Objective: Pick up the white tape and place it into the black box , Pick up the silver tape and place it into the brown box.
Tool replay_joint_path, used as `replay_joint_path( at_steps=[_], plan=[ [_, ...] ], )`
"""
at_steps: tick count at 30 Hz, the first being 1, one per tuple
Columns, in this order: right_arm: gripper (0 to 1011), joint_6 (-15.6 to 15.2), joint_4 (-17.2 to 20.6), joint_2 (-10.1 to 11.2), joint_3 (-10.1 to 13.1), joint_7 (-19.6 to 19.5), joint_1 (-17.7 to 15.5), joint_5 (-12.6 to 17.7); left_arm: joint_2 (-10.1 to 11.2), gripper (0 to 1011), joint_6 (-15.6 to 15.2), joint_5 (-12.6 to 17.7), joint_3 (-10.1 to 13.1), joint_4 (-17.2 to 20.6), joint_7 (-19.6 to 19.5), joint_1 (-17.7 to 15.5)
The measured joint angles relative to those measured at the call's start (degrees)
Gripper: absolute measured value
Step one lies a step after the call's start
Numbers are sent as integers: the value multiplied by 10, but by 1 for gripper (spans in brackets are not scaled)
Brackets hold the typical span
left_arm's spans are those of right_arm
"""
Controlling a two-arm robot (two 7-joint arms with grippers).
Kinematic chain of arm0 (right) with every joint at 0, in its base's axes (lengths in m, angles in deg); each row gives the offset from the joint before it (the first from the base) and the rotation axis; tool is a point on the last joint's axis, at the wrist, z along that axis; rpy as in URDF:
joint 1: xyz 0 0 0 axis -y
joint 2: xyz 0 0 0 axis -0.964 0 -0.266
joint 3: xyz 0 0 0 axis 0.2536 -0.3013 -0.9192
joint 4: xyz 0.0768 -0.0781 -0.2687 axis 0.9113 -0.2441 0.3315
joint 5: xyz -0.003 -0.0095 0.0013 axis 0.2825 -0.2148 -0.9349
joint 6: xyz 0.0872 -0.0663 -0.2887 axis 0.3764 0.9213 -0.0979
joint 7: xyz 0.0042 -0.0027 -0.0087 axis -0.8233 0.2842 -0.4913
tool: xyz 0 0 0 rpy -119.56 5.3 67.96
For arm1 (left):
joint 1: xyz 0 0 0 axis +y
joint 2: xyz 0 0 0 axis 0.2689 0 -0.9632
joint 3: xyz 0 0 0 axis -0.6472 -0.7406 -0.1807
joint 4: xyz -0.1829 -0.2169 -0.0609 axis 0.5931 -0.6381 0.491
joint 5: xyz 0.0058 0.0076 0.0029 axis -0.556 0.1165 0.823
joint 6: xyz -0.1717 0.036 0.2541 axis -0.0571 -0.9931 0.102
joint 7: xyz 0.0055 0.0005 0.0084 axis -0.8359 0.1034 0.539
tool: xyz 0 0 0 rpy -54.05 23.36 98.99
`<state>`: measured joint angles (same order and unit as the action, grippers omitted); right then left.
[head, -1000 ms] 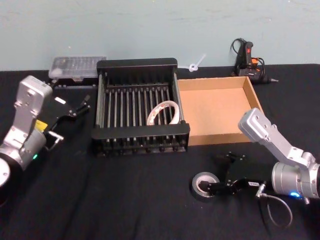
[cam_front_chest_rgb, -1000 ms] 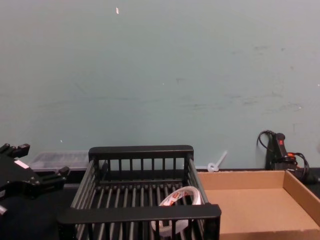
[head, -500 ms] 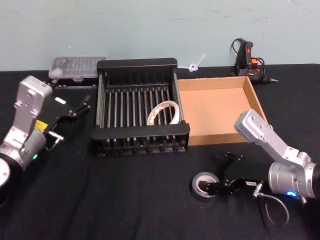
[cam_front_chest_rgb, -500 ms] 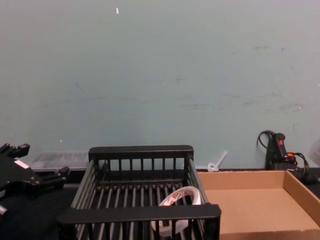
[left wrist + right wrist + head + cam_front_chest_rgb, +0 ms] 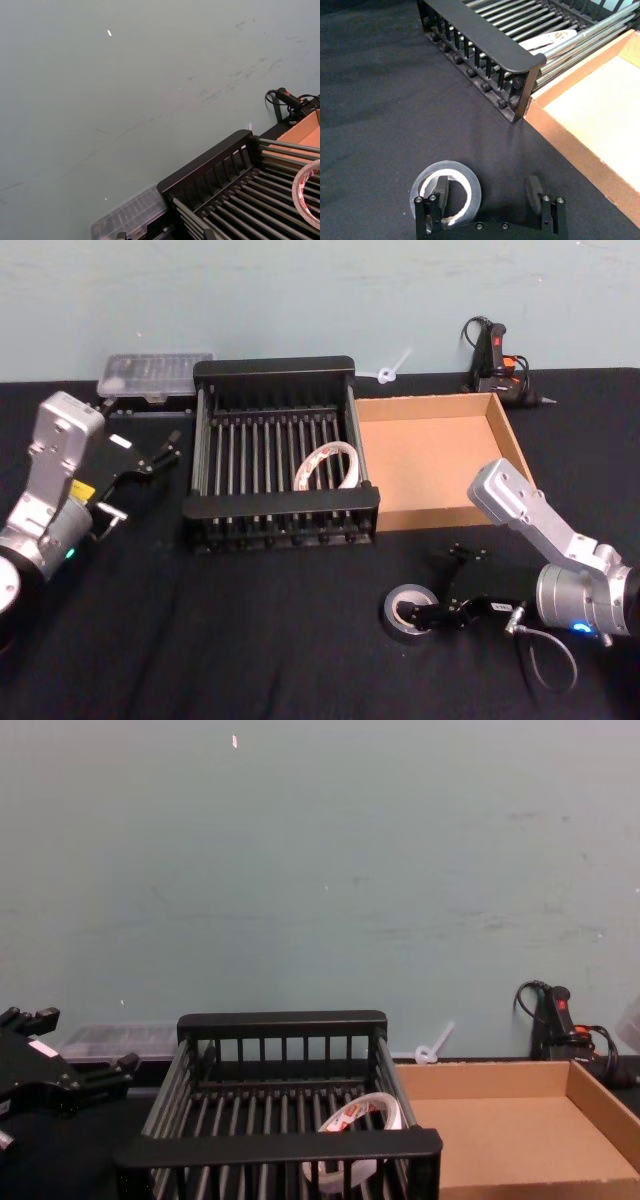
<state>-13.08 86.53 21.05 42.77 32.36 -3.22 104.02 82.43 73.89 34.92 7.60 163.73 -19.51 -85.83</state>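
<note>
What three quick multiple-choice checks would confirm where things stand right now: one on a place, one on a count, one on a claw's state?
1. Where is the white tape?
A. on the cloth beside the crate
B. inside the black box
C. inside the brown box

2. How many tape rolls lie in the brown box?
A. none
B. one
C. two

3. How does the right claw stand?
A. shut on the silver tape
B. open, one finger in the roll's core and one outside it
C. open, high above the brown box

Answers:
1 B, the roll leans on the crate's slatted bottom.
2 A, its cardboard floor is bare.
3 B, the right wrist view shows the fingers spread over the roll's wall.

The left claw sits to the crate's left.
</note>
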Motion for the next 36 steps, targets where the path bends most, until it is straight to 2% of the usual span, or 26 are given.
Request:
replay_joint_path(
  at_steps=[11, 15, 24, 28, 36],
  plan=[
    [1002, 0, 0, 1, 0, 0, 0, 0, 0, 1001, 0, 0, 0, 0, 0, 0],
    [953, 0, 0, 1, 0, 0, 0, 1, 0, 1001, 0, 0, 0, 0, 0, 0],
    [734, 0, 0, 1, 0, 0, 0, 2, 0, 1001, 0, 0, 0, 0, 0, 0],
    [570, 0, 0, 1, 0, 0, 0, 2, 0, 1002, 0, 0, 0, 0, 0, 0],
    [332, 0, 0, 1, 0, 0, 0, 1, 0, 1001, 0, 0, 0, 0, 0, 0]
  ],
)
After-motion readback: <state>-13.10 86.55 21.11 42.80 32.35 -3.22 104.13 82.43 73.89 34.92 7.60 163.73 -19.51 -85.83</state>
